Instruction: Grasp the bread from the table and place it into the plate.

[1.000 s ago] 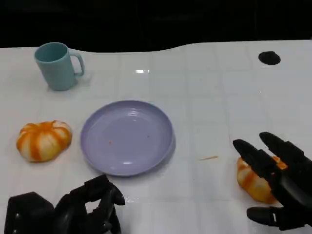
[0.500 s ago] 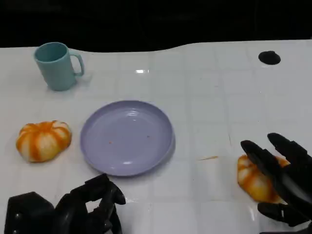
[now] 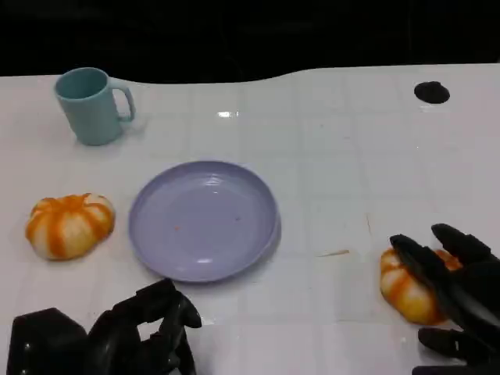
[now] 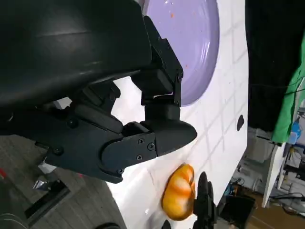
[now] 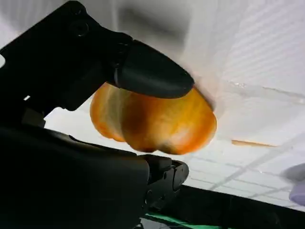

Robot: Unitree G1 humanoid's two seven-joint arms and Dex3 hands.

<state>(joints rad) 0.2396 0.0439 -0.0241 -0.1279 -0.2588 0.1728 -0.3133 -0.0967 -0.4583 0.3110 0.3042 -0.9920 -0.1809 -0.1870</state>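
An orange-and-white bread roll [image 3: 405,286] lies on the white table at the near right. My right hand [image 3: 459,301] is cupped over it, fingers spread across its top and the thumb low at its near side. In the right wrist view the bread roll [image 5: 157,121] sits between a finger [image 5: 152,76] and the rest of my right hand [image 5: 71,157], with no firm grip shown. The lilac plate [image 3: 203,219] stands at the table's centre with nothing on it. My left hand [image 3: 117,340] rests at the near left, fingers curled in around nothing; the left wrist view shows those curled fingers [image 4: 143,138] near the plate [image 4: 195,43].
A second orange-and-white roll [image 3: 69,225] lies left of the plate. A teal mug [image 3: 92,105] stands at the far left. A small black disc [image 3: 431,92] sits at the far right. A thin tan sliver [image 3: 334,253] lies between the plate and the near-right roll.
My right hand has drawn back toward the near edge and sunk lower around the roll. The roll, the plate and my left hand have stayed put.
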